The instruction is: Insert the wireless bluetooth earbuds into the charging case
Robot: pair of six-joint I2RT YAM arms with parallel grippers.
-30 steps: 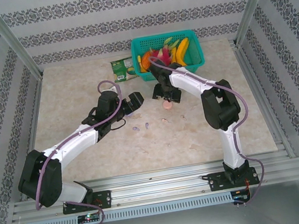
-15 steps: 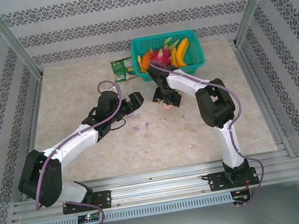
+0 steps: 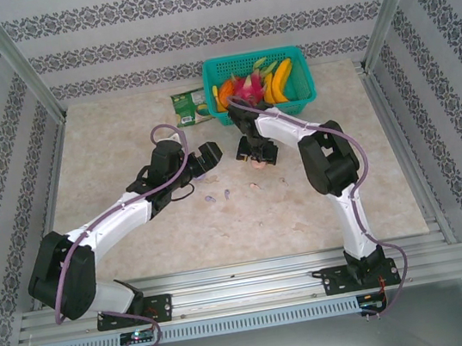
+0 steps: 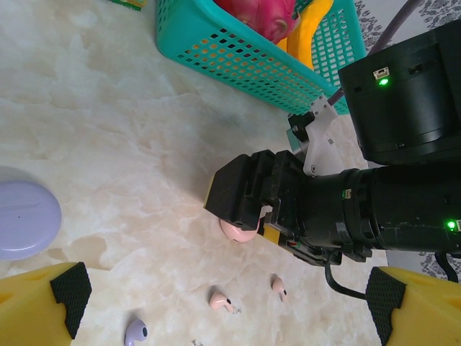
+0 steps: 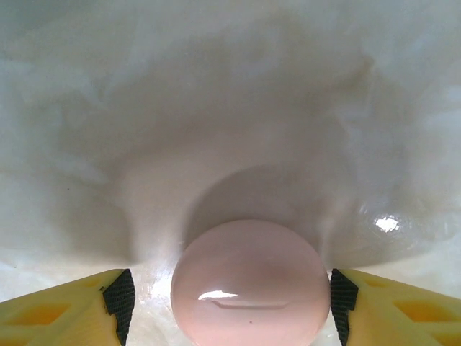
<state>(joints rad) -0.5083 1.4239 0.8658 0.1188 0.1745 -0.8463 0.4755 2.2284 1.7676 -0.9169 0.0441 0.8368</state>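
A round pale pink charging case (image 5: 248, 285) lies on the marble table between the fingers of my right gripper (image 5: 232, 295). The right pad (image 5: 343, 295) is at the case's edge, while a gap separates the left pad (image 5: 121, 299) from it. The left wrist view has that gripper (image 4: 248, 198) standing over the pink case (image 4: 240, 231). Two pink earbuds (image 4: 220, 300) (image 4: 279, 287) and a lavender earbud (image 4: 135, 332) lie loose in front of it. A lavender case (image 4: 25, 218) sits to the left. My left gripper (image 4: 227, 310) hovers open above the earbuds, holding nothing.
A teal basket (image 3: 305, 84) of toy fruit stands at the back, close behind the right gripper (image 3: 256, 153). A green packet (image 3: 190, 107) lies left of the basket. The left gripper (image 3: 207, 157) is a short way from the right one. Metal frame rails edge the table.
My right gripper has come down over the pink case, with its jaws narrowing around it. The left arm has stayed still.
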